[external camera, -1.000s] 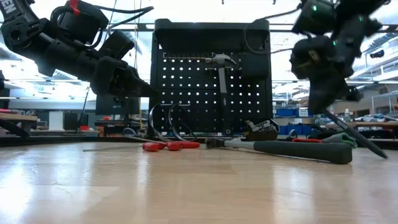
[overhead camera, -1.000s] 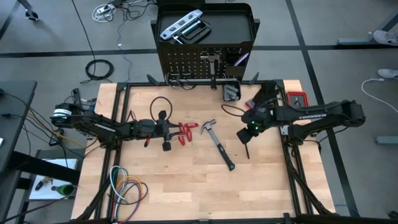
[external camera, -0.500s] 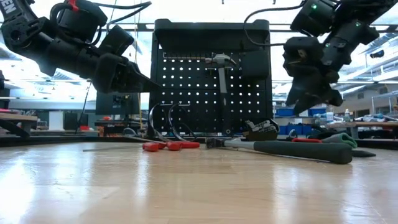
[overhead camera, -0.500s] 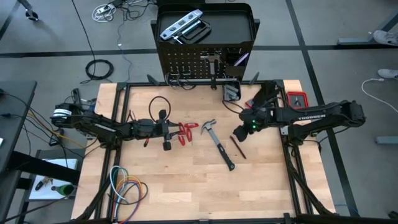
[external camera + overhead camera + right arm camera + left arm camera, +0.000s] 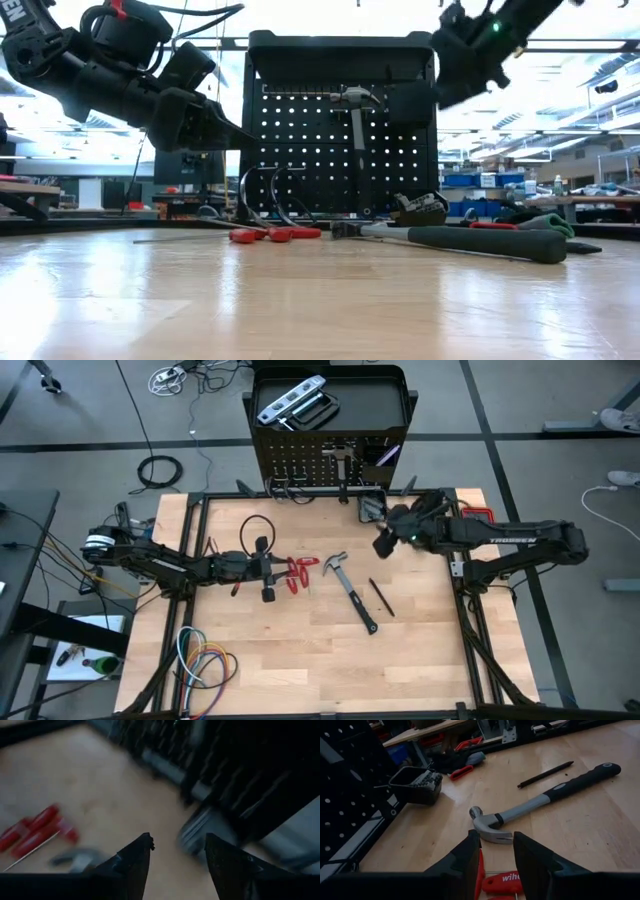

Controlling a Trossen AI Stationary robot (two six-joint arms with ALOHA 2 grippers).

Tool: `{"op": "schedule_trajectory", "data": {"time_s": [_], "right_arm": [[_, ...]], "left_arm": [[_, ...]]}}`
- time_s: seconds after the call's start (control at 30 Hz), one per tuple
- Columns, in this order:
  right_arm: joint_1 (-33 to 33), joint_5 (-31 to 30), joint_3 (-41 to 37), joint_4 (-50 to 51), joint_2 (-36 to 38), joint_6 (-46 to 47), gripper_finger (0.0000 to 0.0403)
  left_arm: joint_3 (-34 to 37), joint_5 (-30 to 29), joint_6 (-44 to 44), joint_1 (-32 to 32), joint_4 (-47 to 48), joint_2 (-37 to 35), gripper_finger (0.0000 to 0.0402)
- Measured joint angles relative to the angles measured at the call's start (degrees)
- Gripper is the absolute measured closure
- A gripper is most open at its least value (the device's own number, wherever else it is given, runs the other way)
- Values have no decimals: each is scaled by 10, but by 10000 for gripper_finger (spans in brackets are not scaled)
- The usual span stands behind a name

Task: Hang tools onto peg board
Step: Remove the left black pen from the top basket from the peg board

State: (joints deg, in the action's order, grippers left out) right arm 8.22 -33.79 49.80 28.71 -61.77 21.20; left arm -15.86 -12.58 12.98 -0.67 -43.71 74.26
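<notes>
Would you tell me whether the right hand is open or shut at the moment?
Open: the right hand shows a clear gap between its fingers, with nothing held between them.

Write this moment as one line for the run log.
right gripper: open, empty, near peg board | left gripper: above red-handled hex keys | screwdriver: on table beside hammer

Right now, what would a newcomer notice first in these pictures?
Probably the black peg board at the table's far edge, with one hammer already hung on it. Next, the tools lying loose on the wooden table: red-handled hex keys, a second hammer and a thin screwdriver. The right hand hovers open near the board.
</notes>
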Motion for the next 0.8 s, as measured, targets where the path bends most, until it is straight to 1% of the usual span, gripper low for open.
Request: {"op": "schedule_trajectory", "data": {"time_s": [0.07, 0.17, 0.2, 0.33, 0.4, 0.57, 0.63, 0.7, 0.8], "right_arm": [[11, -32, 14, -21, 14, -62, 208], [31, -41, 15, -70, 35, -154, 208], [38, -35, 15, -85, 40, -178, 208], [62, 22, 15, -161, 62, -267, 205], [68, 29, 15, -200, 61, -315, 201], [78, 30, 14, -315, 4, -417, 189], [86, 18, 14, -354, -23, -446, 186], [99, 5, 14, -383, -41, -460, 186], [120, 6, 14, -405, -57, -466, 186]], "left_arm": [[0, 0, -7, 0, 9, 0, 280], [0, 0, -12, 0, 23, 0, 280], [0, 0, -13, 0, 30, 0, 280], [0, 0, -31, 0, 53, 0, 280], [0, 0, -35, 0, 56, 0, 280], [0, 0, -41, 0, 32, 0, 280], [0, 0, -46, 0, 27, 0, 280], [0, 1, -57, 0, 32, 0, 280], [0, 6, -73, 0, 47, 0, 280]]}}
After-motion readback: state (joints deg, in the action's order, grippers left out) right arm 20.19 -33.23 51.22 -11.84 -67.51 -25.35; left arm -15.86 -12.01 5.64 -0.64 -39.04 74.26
